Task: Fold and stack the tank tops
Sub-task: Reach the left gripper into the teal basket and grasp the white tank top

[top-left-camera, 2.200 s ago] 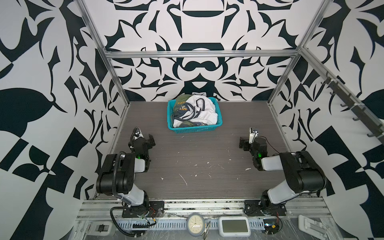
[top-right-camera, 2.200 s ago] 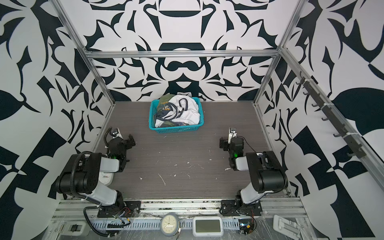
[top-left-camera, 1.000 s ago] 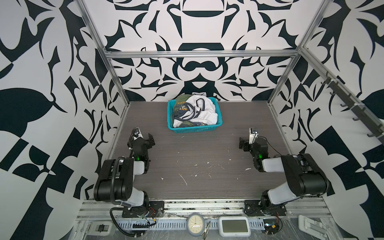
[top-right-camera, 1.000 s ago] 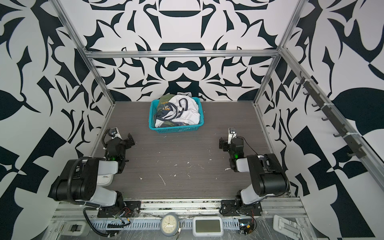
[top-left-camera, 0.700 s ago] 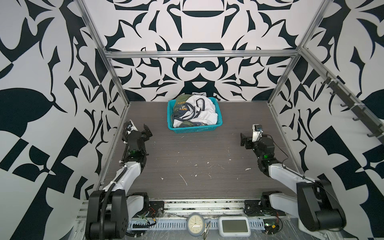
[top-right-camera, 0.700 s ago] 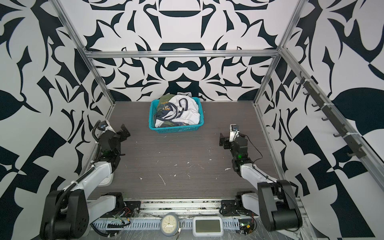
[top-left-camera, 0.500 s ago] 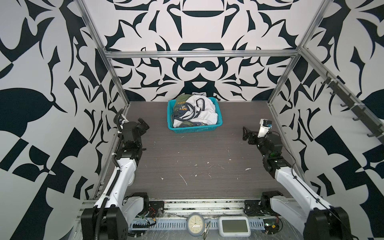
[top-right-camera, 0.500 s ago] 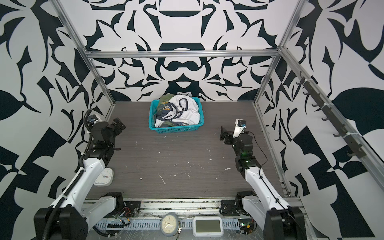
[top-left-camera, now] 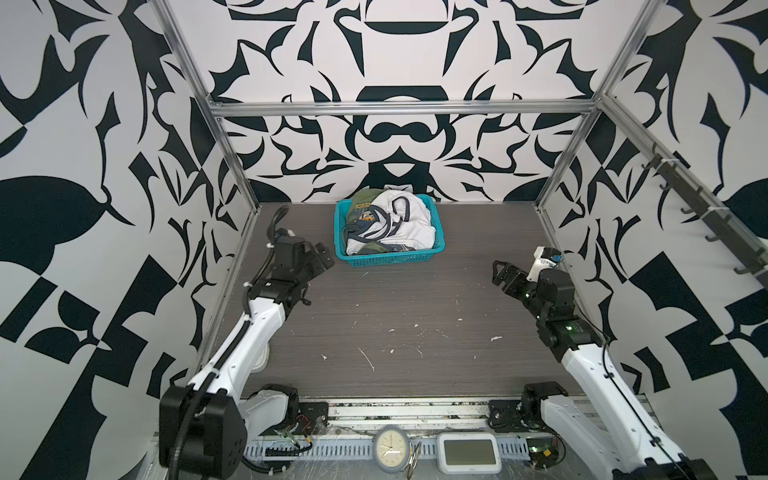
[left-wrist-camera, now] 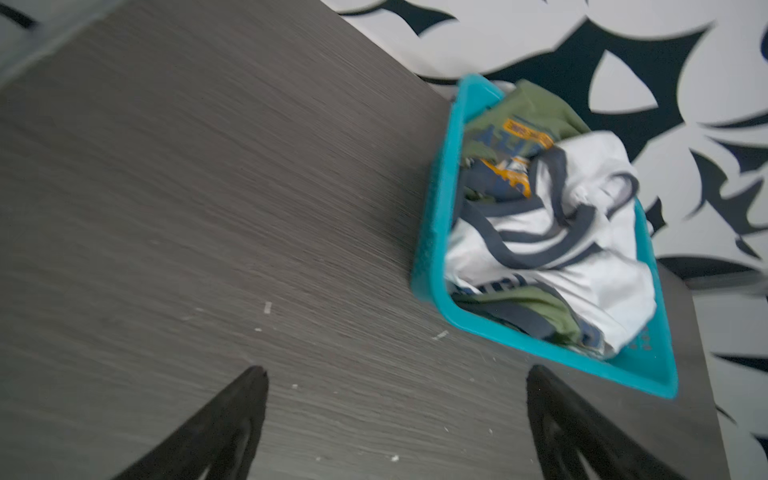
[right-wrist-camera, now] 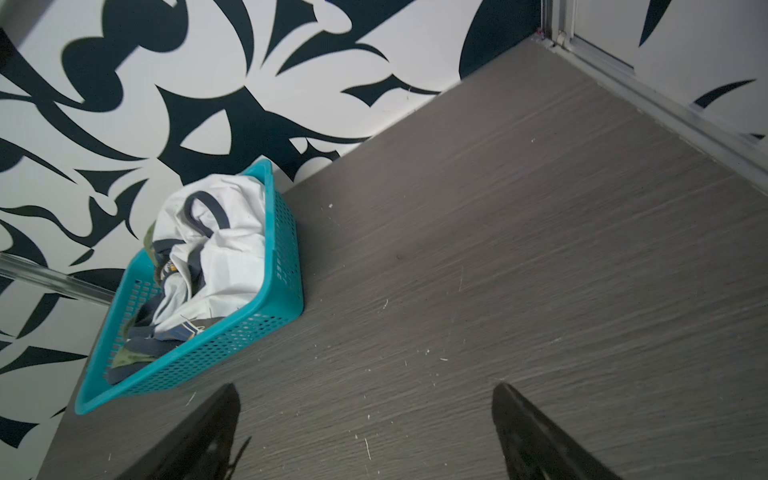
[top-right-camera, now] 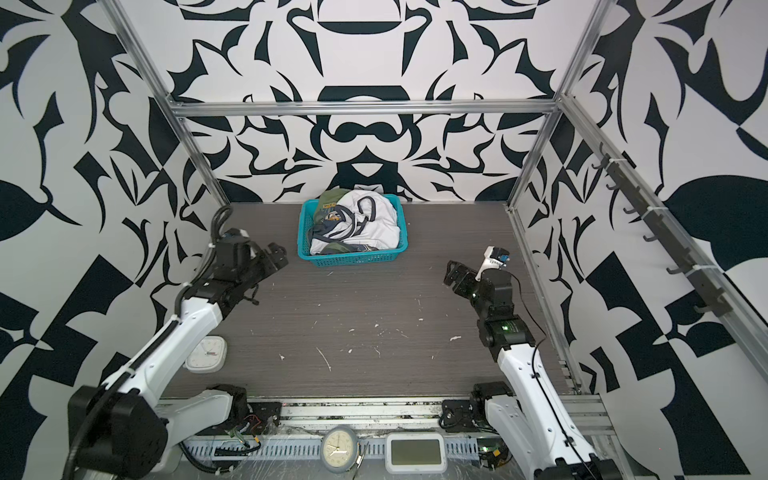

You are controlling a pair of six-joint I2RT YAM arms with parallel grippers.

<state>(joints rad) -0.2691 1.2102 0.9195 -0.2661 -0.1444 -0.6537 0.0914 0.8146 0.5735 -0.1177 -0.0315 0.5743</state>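
Two tank tops (top-right-camera: 357,235), white top (top-left-camera: 409,226) tangled with olive top (top-left-camera: 365,199), crumpled in basket (top-left-camera: 386,260) at back of table (top-left-camera: 395,316). Both grippers empty, fingers apart: left gripper (top-left-camera: 322,257) near basket's left side, right gripper (top-left-camera: 498,274) well apart, by right wall.

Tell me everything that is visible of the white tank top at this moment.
The white tank top looks like soft cloth with dark navy-grey trim along its straps and openings. It is crumpled, not folded, heaped in the teal mesh basket at the back of the table, rising above the rim. It lies partly over the olive green tank top, tangled with it.
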